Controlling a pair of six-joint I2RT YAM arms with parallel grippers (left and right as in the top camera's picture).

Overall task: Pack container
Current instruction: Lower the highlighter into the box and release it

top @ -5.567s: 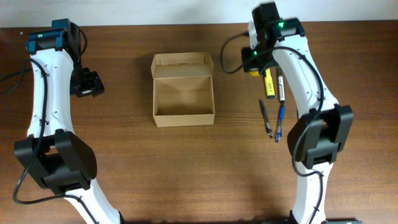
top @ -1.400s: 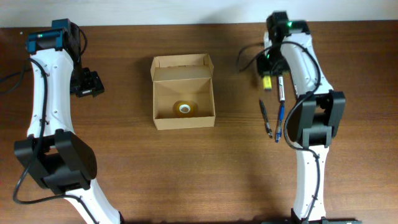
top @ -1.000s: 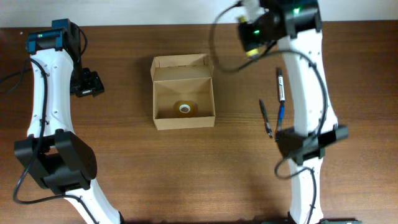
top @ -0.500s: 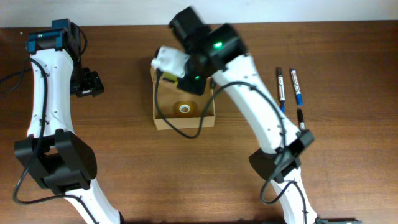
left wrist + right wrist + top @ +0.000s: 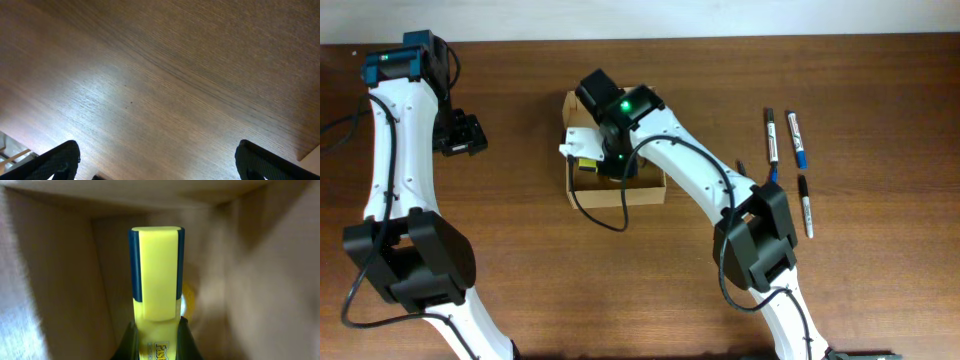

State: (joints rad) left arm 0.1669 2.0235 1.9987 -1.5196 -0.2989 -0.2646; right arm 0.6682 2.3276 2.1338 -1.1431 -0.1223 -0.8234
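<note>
The container (image 5: 648, 189), a small tan cardboard box with its flap lid open, sits at the table's middle. My right gripper (image 5: 586, 157) is over the box's left half, shut on a yellow highlighter (image 5: 155, 282) that points into the box. The box walls (image 5: 65, 275) fill the right wrist view. A roll of tape (image 5: 188, 300) lies on the box floor behind the highlighter. My left gripper (image 5: 460, 134) is open and empty at the far left, over bare wood (image 5: 165, 90).
Several pens and markers (image 5: 794, 150) lie on the table to the right of the box. The table's far edge meets a white wall at the top.
My right gripper picked the yellow highlighter from the right side and carried it left, over the box. It has now lowered into the box's left half. The left arm has not moved.
</note>
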